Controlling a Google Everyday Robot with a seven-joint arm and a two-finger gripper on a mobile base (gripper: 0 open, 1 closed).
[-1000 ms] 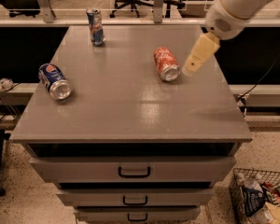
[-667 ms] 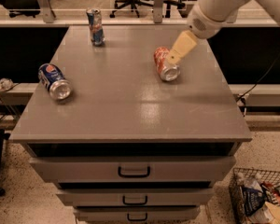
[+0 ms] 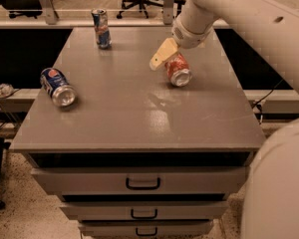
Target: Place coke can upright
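The coke can [image 3: 177,69], red-orange with a silver end, lies on its side on the grey cabinet top [image 3: 134,108], right of centre, its silver end facing the front. My gripper [image 3: 160,57] hangs from the white arm [image 3: 224,9] just above and to the left of the can, its tan fingers overlapping the can's upper left part.
A blue Pepsi can [image 3: 57,86] lies on its side near the left edge. A slim blue-and-silver can [image 3: 101,28] stands upright at the back. Drawers [image 3: 142,182] are below the top. Office chairs stand behind. A white robot part fills the lower right corner.
The arm has swung left and the gripper has moved from the right of the coke can to above its left side. The cans have not moved.
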